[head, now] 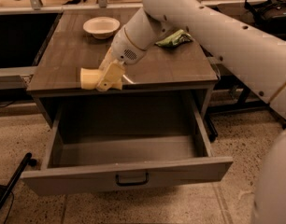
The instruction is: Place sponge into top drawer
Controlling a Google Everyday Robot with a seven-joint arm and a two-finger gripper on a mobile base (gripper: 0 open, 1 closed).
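Your gripper [105,80] sits at the front edge of the cabinet top [63,55], angled down and forward from the arm's white wrist [133,38]. Its cream-yellow fingers are closed onto one end of the sponge [88,77], and the rest of the pale yellow block sticks out sideways from the hand, level with the front lip of the top. Directly below and slightly forward of the hand, the top drawer [63,181] stands pulled fully out, with its dark handle [132,178] at the centre of the front panel. Behind the hand, further back on the top, is the white bowl [101,27]. The green snack bag [173,38] lies well apart, on the far side of the wrist.
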